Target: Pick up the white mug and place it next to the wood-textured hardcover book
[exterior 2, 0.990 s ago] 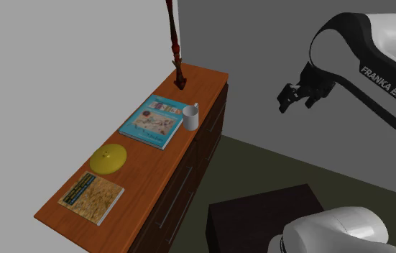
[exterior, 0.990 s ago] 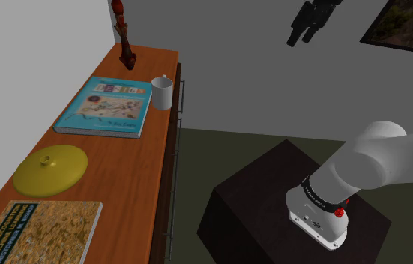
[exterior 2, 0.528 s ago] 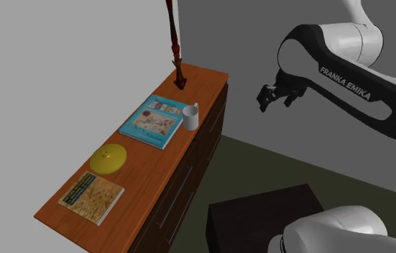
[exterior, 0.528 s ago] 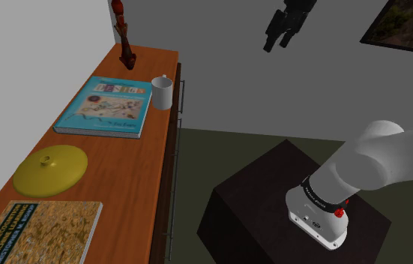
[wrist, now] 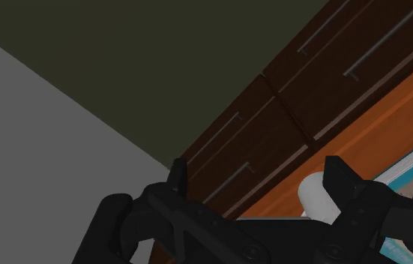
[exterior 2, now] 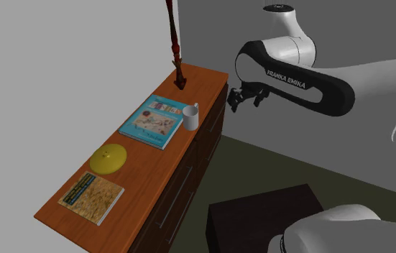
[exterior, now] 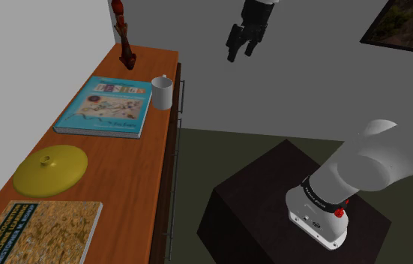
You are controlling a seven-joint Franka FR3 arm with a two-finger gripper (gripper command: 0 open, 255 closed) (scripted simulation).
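White mug point(exterior: 162, 91): stands upright on the dresser point(exterior: 133, 172), upper left of centre in the shoulder view, near the front edge and just beside a corner of the teal book point(exterior: 106, 106).

Wood-textured book point(exterior: 40, 232): lies flat in the lower left corner, well apart from the mug. A yellow domed lid point(exterior: 50, 169) lies between it and the teal book.

Dark red figurine point(exterior: 127, 54): stands at the dresser's far end, upper left.

Black gripper point(exterior: 240, 46): hangs in the air at upper centre, off the dresser's front edge, above and to the right of the mug. Its fingers point(wrist: 177, 174) are spread apart with nothing between them. In the wrist view the mug shows behind one finger.

Dark box stand point(exterior: 257, 202): lower right.
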